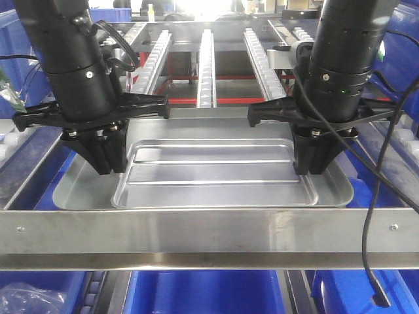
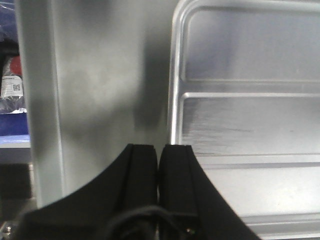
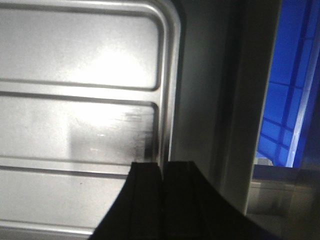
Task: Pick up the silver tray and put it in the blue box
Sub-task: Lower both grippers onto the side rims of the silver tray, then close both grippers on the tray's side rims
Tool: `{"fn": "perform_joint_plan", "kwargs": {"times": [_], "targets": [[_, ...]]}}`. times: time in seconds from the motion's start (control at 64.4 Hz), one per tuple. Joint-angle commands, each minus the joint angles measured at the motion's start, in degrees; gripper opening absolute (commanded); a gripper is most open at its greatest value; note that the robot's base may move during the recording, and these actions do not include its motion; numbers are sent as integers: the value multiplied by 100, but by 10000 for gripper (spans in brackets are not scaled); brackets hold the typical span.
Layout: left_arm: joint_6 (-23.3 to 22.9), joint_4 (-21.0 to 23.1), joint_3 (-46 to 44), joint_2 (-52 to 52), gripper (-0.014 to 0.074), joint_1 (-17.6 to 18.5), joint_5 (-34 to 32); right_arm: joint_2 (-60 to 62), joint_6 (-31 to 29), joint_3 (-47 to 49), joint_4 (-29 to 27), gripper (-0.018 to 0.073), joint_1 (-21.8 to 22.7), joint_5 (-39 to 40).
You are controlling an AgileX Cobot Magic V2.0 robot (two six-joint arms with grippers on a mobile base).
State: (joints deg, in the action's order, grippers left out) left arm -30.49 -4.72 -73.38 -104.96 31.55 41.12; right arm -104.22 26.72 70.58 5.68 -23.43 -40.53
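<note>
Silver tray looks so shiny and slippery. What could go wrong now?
The left gripper and right gripper have yet to pinch the silver tray by its thin rim, so it might slip. If one arm lifts sooner, it could tilt. It may also bump the metal rail in front.

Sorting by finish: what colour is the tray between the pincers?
The silver tray is shiny bare metal, silver-grey; best seen in the exterior front-facing view.

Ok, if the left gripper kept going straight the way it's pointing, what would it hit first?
The silver tray, at its left rim; the left gripper sits right over it, maybe already touching.
</note>
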Motion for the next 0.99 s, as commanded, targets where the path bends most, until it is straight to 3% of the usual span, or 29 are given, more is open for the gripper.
{"fn": "perform_joint_plan", "kwargs": {"times": [0.0, 0.124, 0.528, 0.745, 0.978], "targets": [[15, 18, -174, 265, -6, 37, -118, 256, -52, 206, 10, 242, 46, 196], [15, 18, -174, 265, -6, 37, -129, 256, -47, 206, 10, 364, 46, 149], [15, -124, -174, 265, -2, 37, -106, 256, -47, 206, 10, 363, 46, 216], [15, -102, -174, 265, 300, 37, -84, 256, -47, 206, -113, 364, 46, 348], [15, -3, -174, 221, 272, 37, -136, 256, -47, 206, -112, 364, 76, 418]]}}
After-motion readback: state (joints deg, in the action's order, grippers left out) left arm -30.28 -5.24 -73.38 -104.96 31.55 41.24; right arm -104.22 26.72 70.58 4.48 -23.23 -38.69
